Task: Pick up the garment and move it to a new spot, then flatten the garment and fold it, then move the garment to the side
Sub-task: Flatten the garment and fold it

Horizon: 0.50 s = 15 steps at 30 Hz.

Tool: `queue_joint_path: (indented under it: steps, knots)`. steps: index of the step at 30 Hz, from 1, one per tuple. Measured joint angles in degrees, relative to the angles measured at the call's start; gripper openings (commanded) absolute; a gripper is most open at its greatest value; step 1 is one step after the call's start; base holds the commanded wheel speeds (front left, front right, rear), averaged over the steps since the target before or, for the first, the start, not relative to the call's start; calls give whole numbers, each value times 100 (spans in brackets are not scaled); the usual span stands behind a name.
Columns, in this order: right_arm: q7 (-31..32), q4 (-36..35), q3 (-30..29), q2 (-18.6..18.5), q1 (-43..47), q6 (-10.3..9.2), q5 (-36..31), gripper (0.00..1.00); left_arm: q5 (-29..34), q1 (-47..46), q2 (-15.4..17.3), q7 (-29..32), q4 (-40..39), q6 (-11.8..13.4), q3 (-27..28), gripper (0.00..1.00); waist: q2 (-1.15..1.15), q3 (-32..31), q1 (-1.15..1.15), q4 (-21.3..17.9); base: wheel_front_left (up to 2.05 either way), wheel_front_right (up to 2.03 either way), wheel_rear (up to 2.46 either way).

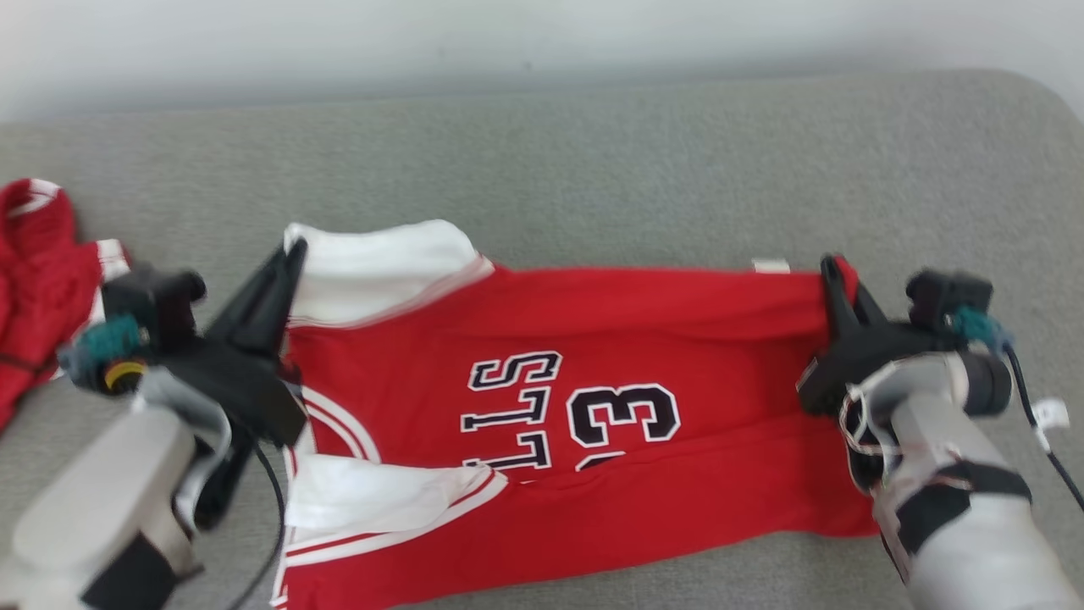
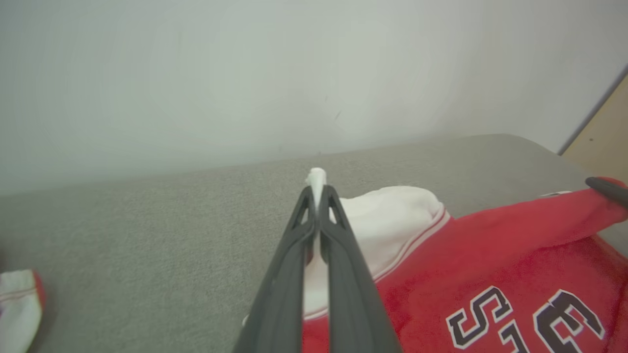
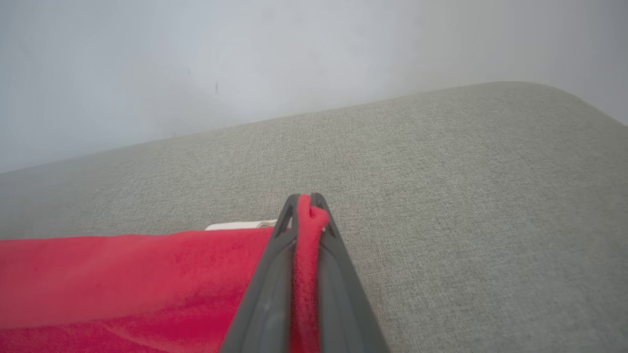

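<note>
Grey fabric surface (image 1: 593,169) | pale wall (image 1: 508,34) behind | red garment (image 1: 677,313) over it

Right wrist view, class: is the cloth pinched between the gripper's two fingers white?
No, the right gripper is shut on a red edge of the garment.

— What carries everything here?
— A grey upholstered surface (image 1: 610,169), rounded at its far right corner and set against a pale wall (image 1: 508,42).
— What lies on it?
— A red jersey (image 1: 644,322) with white sleeves (image 1: 381,263), stretched from left to right. Dark, white-edged letters and a 3 face up.
— Anything else?
— A second red-and-white garment (image 1: 34,280), crumpled at the far left, apart from the jersey.
</note>
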Motion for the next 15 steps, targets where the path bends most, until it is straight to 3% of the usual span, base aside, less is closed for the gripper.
queue_joint_path:
  steps: [8,15]
  knots:
    - [-8,-1215,55,-361,1287,0,636,0,532,1795,-199,-2,-1481,349,883,0,-1,-323,-1,324,0,0,0]
    - [-9,-2074,-169,-499,2310,0,1002,0,932,2824,-560,-1,-1934,445,1158,0,0,-466,0,616,0,0,0]
